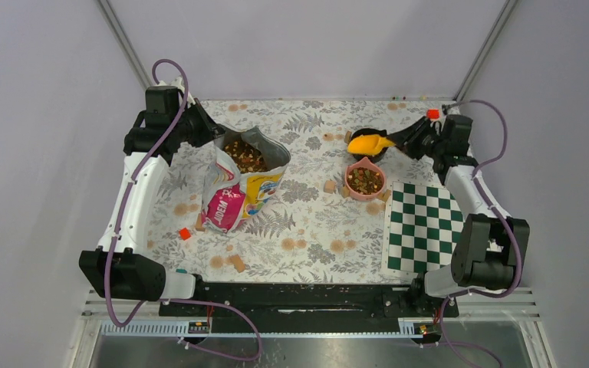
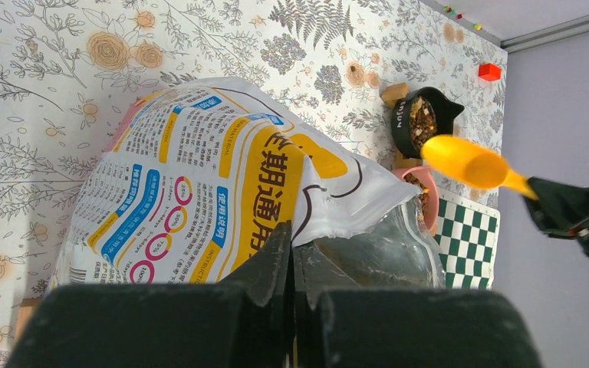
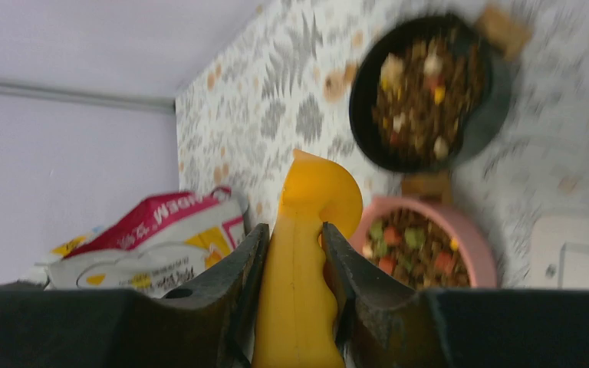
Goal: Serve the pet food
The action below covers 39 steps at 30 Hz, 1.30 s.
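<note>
A green-and-white checkered mat lies at lower right of the floral desk. A small red cube sits lower left, with tan wooden cubes scattered about.

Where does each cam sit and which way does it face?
Top: above, behind the bases, looking down on the table; both arms show, left gripper on the bag, right gripper holding the scoop.
Left wrist: faces across the bag toward the black bowl and pink bowl; own fingers shut on the bag.
Right wrist: faces along the scoop to both bowls; own fingers clamp it.
Shared: all three show bag, scoop, both bowls.
</note>
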### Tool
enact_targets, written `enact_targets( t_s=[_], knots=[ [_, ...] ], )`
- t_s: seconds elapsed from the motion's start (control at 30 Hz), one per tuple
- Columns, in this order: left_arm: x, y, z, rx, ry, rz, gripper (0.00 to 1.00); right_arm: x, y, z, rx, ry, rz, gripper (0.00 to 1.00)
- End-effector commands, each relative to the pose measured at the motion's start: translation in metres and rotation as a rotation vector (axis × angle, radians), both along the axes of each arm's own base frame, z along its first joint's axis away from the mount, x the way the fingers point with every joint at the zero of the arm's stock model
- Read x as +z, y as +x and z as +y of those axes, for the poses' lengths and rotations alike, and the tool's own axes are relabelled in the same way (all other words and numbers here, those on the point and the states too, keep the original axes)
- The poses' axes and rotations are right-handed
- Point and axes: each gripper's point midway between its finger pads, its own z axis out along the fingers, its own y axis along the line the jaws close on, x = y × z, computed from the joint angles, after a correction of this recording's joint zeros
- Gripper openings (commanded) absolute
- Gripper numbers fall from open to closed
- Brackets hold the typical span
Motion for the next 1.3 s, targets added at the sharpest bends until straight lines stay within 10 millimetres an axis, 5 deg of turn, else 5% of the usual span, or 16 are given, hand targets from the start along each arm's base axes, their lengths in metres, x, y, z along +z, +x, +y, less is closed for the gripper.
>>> enact_targets(
  t_s=[0.0, 0.1, 0.2, 0.33, 0.57, 0.7, 0.8, 1.07, 1.27],
  knots=[
    [0.07, 0.011, -0.002, -0.009, -0.036, -0.232, 0.0, -0.004, -0.04, 0.049, 0.176, 0.177, 0.043, 0.01],
    [0.069, 0.011, -0.001, -0.005, -0.035, -0.231, 0.0, -0.032, -0.084, 0.075, 0.265, 0.166, 0.19, 0.02],
    [0.071, 0.014, -0.001, -0.006, -0.036, -0.233, 0.0, -0.041, -0.124, 0.093, 0.342, 0.182, 0.254, 0.04],
    [0.072, 0.018, -0.004, -0.02, -0.044, -0.231, 0.0, -0.06, -0.161, 0.094, 0.359, 0.167, 0.317, 0.06],
    [0.068, 0.017, -0.006, -0.027, -0.054, -0.217, 0.0, -0.105, -0.187, 0.072, 0.291, 0.018, 0.462, 0.1],
    [0.067, 0.015, -0.006, -0.028, -0.054, -0.217, 0.0, -0.13, -0.192, 0.059, 0.229, -0.049, 0.529, 0.25],
    [0.067, 0.014, -0.005, -0.026, -0.051, -0.218, 0.0, -0.142, -0.194, 0.047, 0.162, -0.105, 0.567, 0.47],
    [0.067, 0.011, -0.005, -0.025, -0.052, -0.223, 0.0, -0.122, -0.189, 0.003, 0.004, -0.326, 0.538, 0.94],
    [0.072, 0.009, -0.006, -0.031, -0.053, -0.234, 0.0, -0.069, -0.172, -0.021, -0.083, -0.456, 0.392, 0.99]
  ],
)
